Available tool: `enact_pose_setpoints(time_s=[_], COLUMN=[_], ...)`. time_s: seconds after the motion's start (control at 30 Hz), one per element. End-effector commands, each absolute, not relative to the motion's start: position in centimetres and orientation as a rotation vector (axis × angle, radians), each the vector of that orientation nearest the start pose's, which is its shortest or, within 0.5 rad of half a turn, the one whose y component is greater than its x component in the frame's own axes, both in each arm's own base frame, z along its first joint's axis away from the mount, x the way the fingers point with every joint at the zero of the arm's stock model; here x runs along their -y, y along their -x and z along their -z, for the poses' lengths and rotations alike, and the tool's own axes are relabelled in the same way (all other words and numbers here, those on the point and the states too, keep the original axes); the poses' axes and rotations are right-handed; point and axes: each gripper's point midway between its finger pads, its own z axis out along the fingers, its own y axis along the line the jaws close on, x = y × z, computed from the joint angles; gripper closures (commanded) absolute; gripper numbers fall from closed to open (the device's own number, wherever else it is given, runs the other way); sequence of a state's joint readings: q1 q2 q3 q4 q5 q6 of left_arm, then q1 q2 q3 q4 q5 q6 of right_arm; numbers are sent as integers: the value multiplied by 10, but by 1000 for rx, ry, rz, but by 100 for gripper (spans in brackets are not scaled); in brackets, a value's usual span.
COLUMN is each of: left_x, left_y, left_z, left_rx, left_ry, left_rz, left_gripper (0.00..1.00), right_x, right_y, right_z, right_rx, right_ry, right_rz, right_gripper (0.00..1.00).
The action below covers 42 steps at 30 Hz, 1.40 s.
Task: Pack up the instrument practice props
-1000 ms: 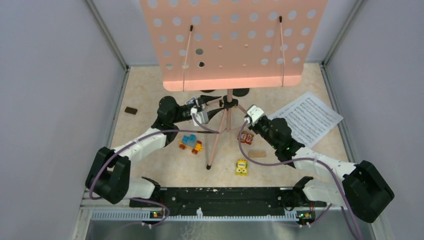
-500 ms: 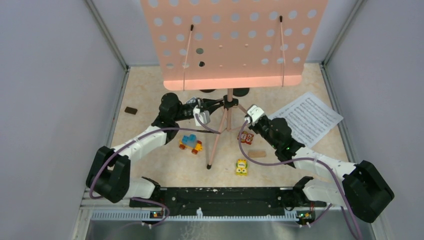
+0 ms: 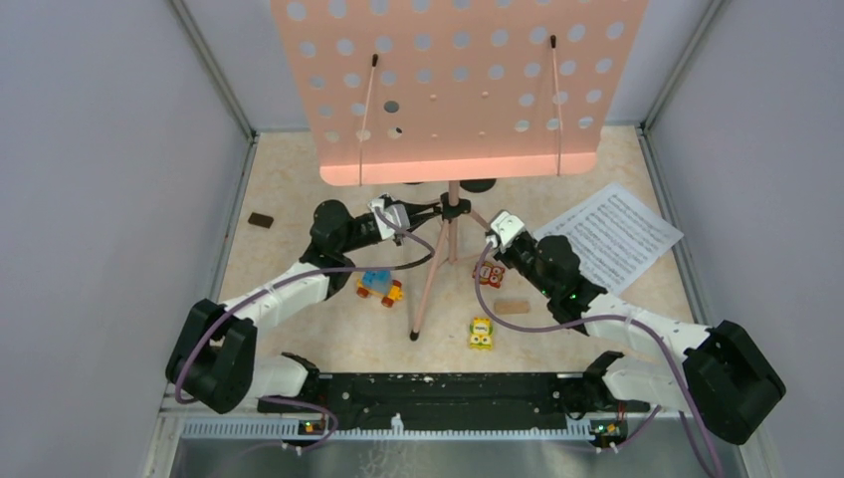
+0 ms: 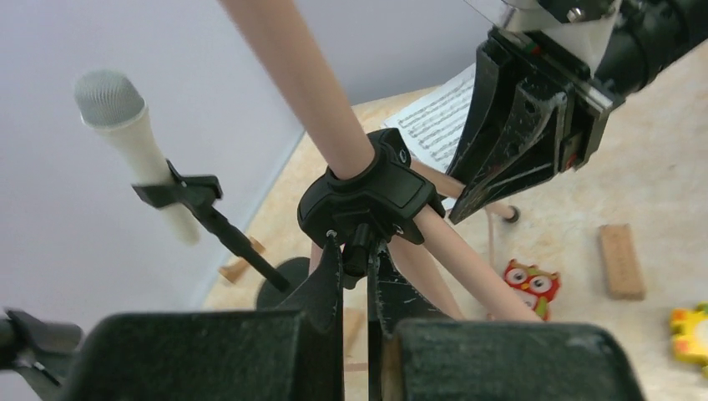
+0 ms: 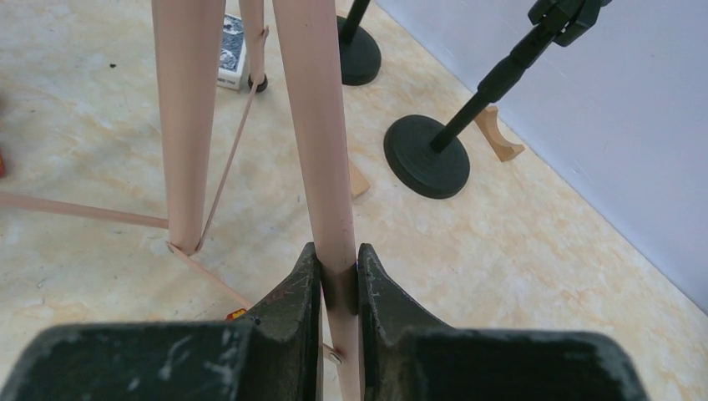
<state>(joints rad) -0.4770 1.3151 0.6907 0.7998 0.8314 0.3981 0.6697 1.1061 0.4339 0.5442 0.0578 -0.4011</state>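
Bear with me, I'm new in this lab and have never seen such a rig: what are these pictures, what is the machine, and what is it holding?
The machine is two robot arms bolted at the near edge of a table. One picture looks down from above. The other two come from a small camera on each wrist, so the dark prongs at their bottom edge are that arm's own fingers. On the table are a tall pink music stand, a white microphone clipped in a black holder, a sheet-music page, toy cars and a wooden block. The left gripper pinches the knob under the stand's black collar. The right gripper is closed on one tripod leg.
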Motion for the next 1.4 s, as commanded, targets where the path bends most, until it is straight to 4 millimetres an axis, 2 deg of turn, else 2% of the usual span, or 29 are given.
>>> enact_pose_setpoints(time_s=[0.0,0.13,0.2,0.27,0.47,0.57,0.63,0.73,0.87,0.97,1.03,1.13,1.2,1.37], left_x=[279,271,269,270,264,262,263,267,271,274,276,276,276,276], left_y=[-279,-290,-294,-295,-306,-309,-311,-310,-305,-300,-298,-298,-297,-296], left_z=[-284,-283,-278,-272,-251,-243,-237,-228,-219,-221,-225,-226,-224,-222], left_rx=[-1054,-1216,-1289,-1341,-1518,-1600,-1672,-1771,-1860,-1875,-1877,-1883,-1893,-1903], left_ry=[-955,-755,-688,-660,-478,-377,-277,-159,22,116,147,175,191,231], left_rz=[851,914,940,969,1013,1050,1105,1188,1316,1408,1451,1469,1478,1498], left_gripper=[100,100,100,100,100,100,100,100,100,100,100,100,100,100], right_x=[-216,-220,-223,-227,-239,-250,-260,-274,-294,-305,-309,-310,-312,-317], right_y=[-307,-302,-297,-289,-263,-255,-255,-258,-264,-268,-274,-284,-288,-295], right_z=[-205,-222,-239,-258,-332,-357,-365,-371,-373,-371,-369,-367,-362,-337], right_rx=[-1455,-1415,-1373,-1324,-1159,-1106,-1095,-1076,-1058,-1059,-1071,-1090,-1111,-1179], right_ry=[716,719,709,703,654,623,601,599,642,666,664,641,645,733], right_rz=[-247,-283,-319,-375,-564,-685,-759,-826,-826,-830,-822,-796,-778,-684], right_gripper=[97,71,57,49,45,47,48,49,49,50,53,65,67,62])
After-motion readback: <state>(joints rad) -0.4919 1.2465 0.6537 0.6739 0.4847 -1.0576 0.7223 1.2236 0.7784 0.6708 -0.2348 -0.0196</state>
